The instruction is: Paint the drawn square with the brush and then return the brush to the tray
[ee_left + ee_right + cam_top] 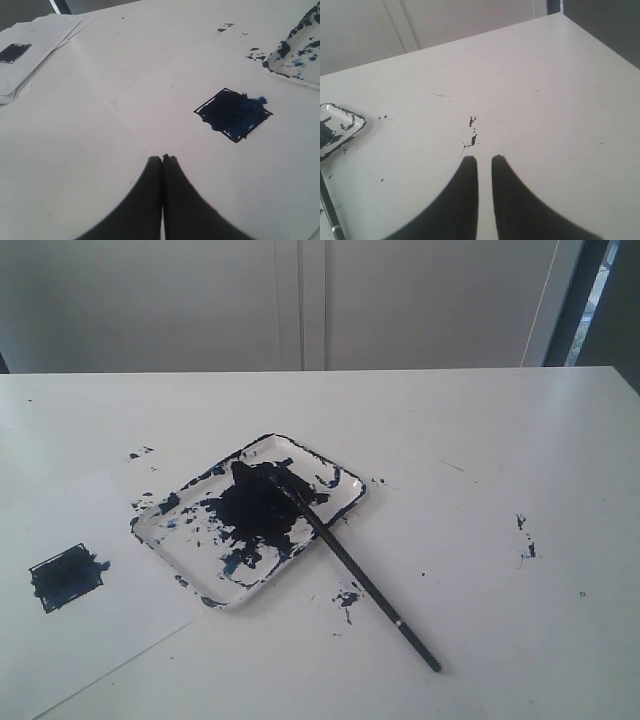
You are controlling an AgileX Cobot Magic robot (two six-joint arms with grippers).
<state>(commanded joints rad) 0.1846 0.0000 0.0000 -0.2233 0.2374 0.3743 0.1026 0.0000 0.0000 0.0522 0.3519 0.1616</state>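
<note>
brush [360, 576] bristles vanish into tray [340, 495] paint; left fingers [147, 200] pressed together, right fingers [510, 200] slightly apart, empty.

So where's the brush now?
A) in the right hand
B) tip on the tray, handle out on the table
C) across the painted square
B: the brush lies with its tip on the tray and its handle out on the table.

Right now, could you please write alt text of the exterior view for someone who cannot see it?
A black brush lies with its bristles in a paint-smeared white tray, its handle on the white table. Left of the tray, a dark-painted square sits on paper.
</note>
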